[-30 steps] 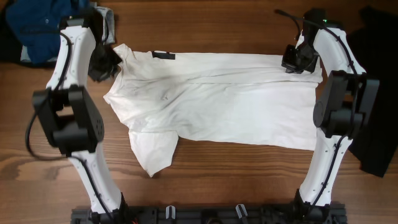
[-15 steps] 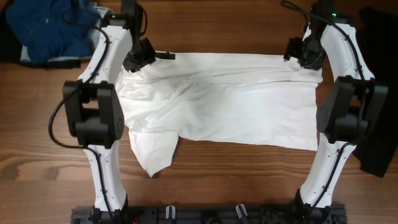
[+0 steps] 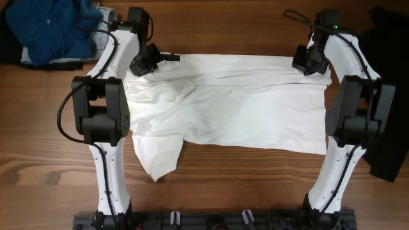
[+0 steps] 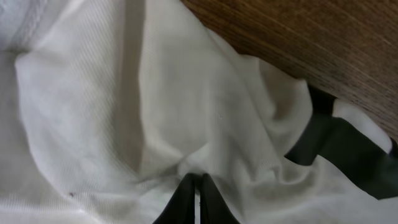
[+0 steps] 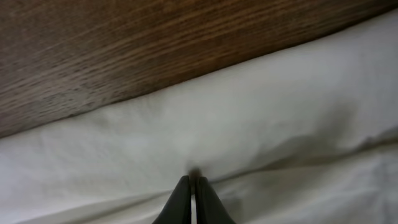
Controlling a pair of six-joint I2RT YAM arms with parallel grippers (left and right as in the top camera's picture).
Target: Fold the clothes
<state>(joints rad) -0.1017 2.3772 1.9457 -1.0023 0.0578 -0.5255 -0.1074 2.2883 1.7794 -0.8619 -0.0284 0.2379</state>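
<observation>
White cotton filled the middle of the wooden table (image 3: 223, 185): the T-shirt (image 3: 236, 102) lay spread wide, collar end toward the left edge, hem toward the right edge, and one short sleeve (image 3: 156, 156) poking out toward the near edge. Over at the far left corner sat a crumpled blue garment (image 3: 51, 29) with a scrap of grey cloth (image 3: 105, 39) tucked beside it, both well clear of the shirt. Along the right edge a black garment (image 3: 390, 96) lay flat, partly hidden behind the right arm. Both white arms reached from the near edge across the shirt's ends, the left one covering part of the shoulder area. The left gripper (image 4: 194, 199) was down at the shirt's far-left corner, tips pressed together on a pinch of the fine ribbed knit, puckers fanning out from the nip, and a black patch (image 4: 336, 149) showed just beside it where the cloth met the bare wood grain. The right gripper (image 5: 193, 199) was at the far-right corner, tips closed together on a soft fold of the same cloth, right along the shirt's far edge. Smooth fabric there, long shallow creases across the body, dark streaky wood beyond.
</observation>
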